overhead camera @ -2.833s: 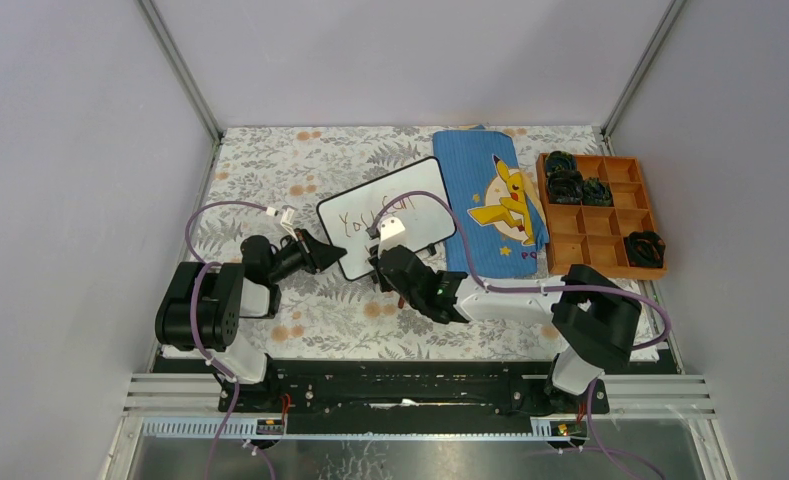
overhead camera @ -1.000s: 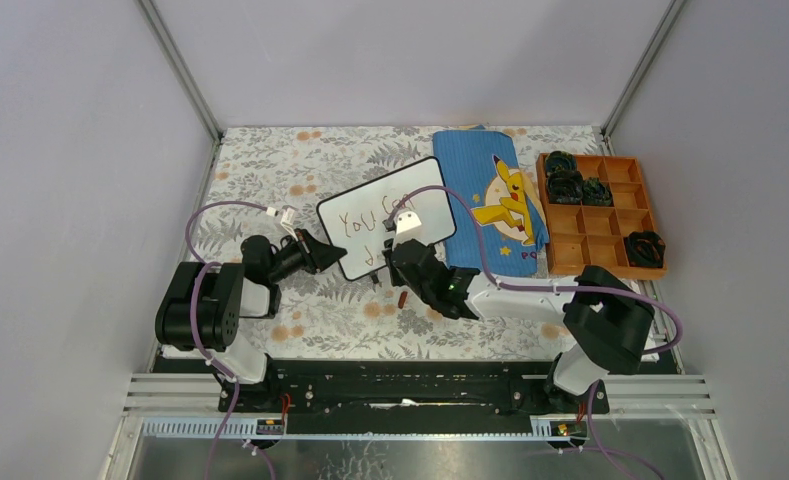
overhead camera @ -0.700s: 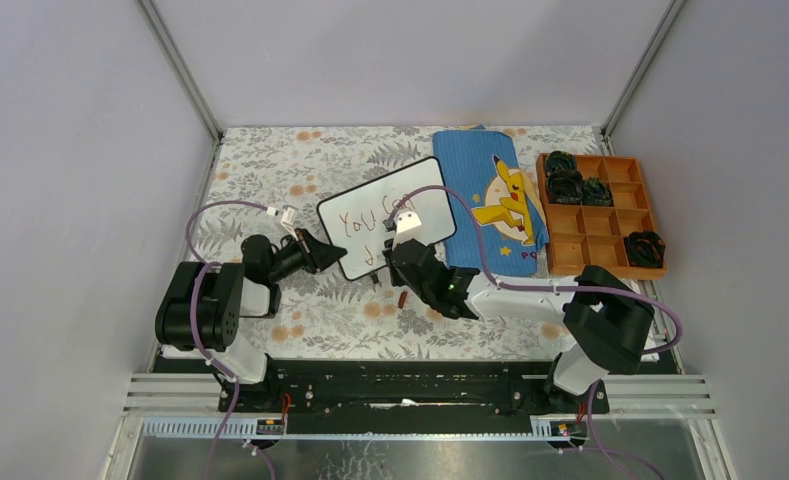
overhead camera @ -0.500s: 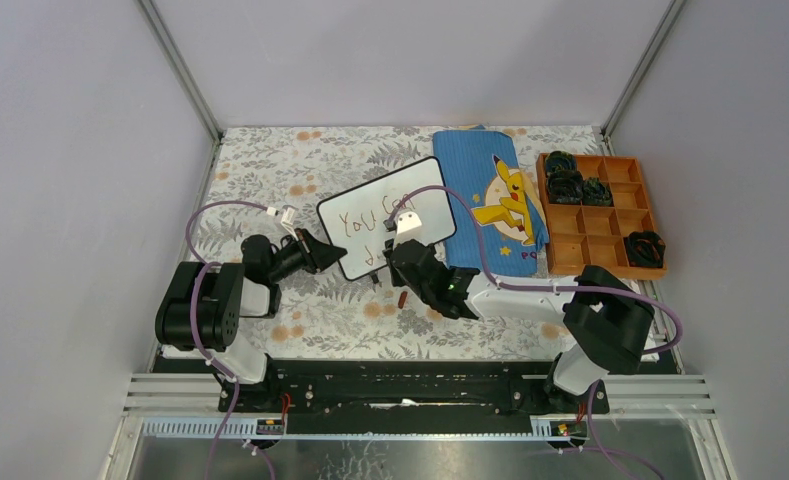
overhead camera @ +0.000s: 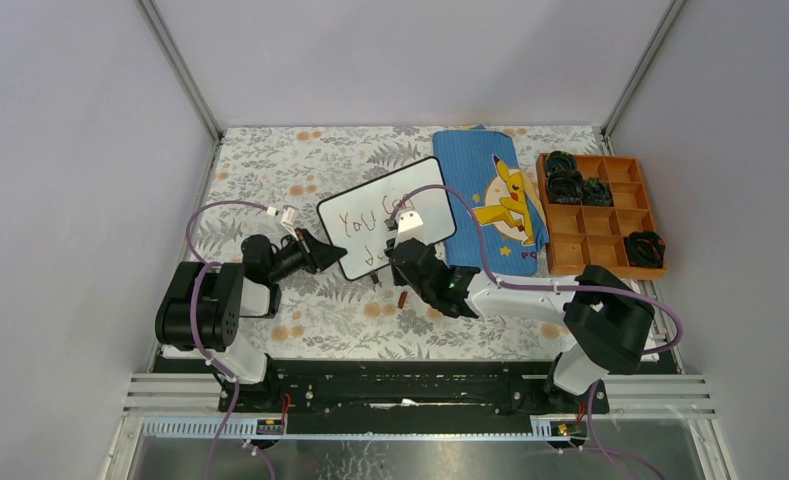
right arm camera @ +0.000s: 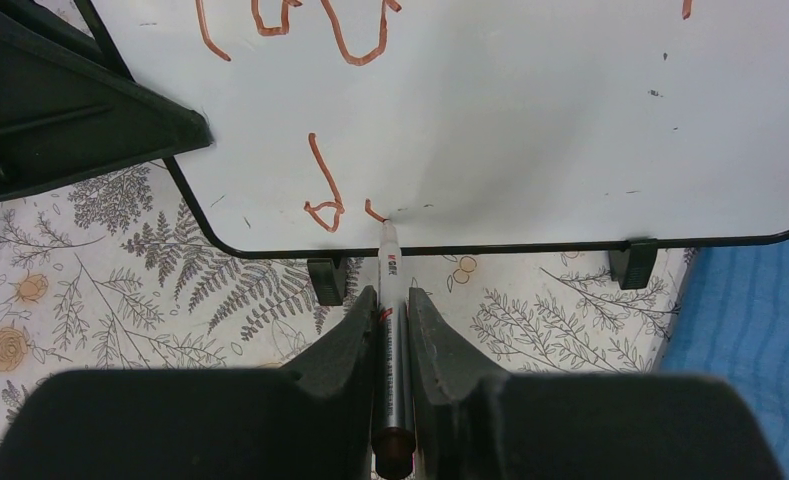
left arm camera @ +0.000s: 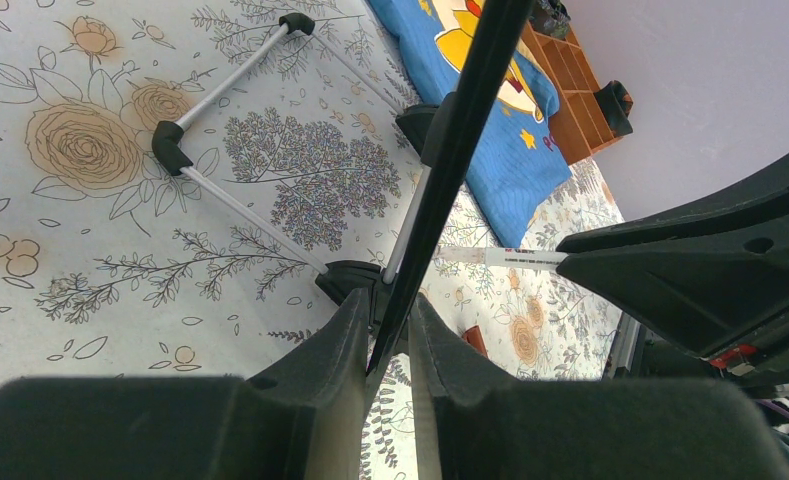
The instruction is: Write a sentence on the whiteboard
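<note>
The right hand, pinching the marker, is now writing lower, at 6 o'clock of the whiteboard, beginning the second line of the sentence.

The whiteboard stands mid-table. The cloth lies just right of it, and the tray right of the cloth. The left gripper is at the whiteboard's near-left corner. The right gripper is before its near edge, with the pen tip touching the whiteboard below the writing.
</note>
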Motion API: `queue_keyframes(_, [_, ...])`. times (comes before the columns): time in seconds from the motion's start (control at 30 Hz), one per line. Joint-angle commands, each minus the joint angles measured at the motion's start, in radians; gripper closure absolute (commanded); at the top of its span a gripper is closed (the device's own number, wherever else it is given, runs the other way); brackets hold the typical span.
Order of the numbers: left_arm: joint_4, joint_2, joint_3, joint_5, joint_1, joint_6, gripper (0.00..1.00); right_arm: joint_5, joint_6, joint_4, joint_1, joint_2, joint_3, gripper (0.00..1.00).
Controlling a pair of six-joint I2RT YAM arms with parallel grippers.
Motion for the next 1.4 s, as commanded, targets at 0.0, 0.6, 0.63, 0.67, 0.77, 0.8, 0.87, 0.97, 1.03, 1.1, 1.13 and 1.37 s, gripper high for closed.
queue_keyframes(0.0, [-0.042, 0.019, 0.012, -0.026, -0.004, 0.039, 0.74, 0.062, -0.009, -0.002, -0.027, -0.008, 0.046, 1.00])
queue_keyframes(0.6, [-0.047, 0.019, 0.013, -0.026, -0.004, 0.039, 0.74, 0.062, -0.035, -0.006, -0.030, 0.001, 0.094, 1.00])
queue_keyframes(0.63, [-0.047, 0.020, 0.013, -0.026, -0.004, 0.040, 0.74, 0.060, -0.035, -0.006, -0.030, 0.001, 0.096, 1.00])
queue_keyframes(0.67, [-0.047, 0.019, 0.015, -0.026, -0.004, 0.041, 0.74, 0.058, -0.037, -0.006, -0.030, 0.002, 0.099, 1.00])
queue_keyframes(0.77, [-0.048, 0.019, 0.014, -0.026, -0.005, 0.041, 0.74, 0.051, -0.039, -0.004, -0.029, 0.004, 0.101, 1.00])
queue_keyframes(0.8, [-0.048, 0.019, 0.014, -0.026, -0.005, 0.040, 0.74, 0.046, -0.038, -0.003, -0.029, 0.006, 0.102, 1.00])
queue_keyframes(0.87, [-0.048, 0.020, 0.014, -0.026, -0.004, 0.041, 0.74, 0.042, -0.038, 0.001, -0.029, 0.006, 0.102, 1.00])
queue_keyframes(0.97, [-0.048, 0.020, 0.014, -0.026, -0.004, 0.040, 0.74, 0.028, -0.040, 0.010, -0.030, 0.006, 0.099, 1.00])
queue_keyframes(1.03, [-0.048, 0.020, 0.014, -0.026, -0.005, 0.040, 0.74, 0.017, -0.040, 0.015, -0.029, 0.006, 0.098, 1.00])
queue_keyframes(1.1, [-0.048, 0.020, 0.014, -0.026, -0.005, 0.040, 0.74, 0.006, -0.039, 0.019, -0.029, 0.006, 0.097, 1.00])
queue_keyframes(1.13, [-0.047, 0.019, 0.014, -0.026, -0.004, 0.041, 0.74, 0.001, -0.040, 0.022, -0.030, 0.006, 0.097, 1.00])
queue_keyframes(1.37, [-0.050, 0.021, 0.016, -0.026, -0.004, 0.040, 0.74, -0.033, -0.038, 0.034, -0.027, 0.004, 0.087, 1.00])
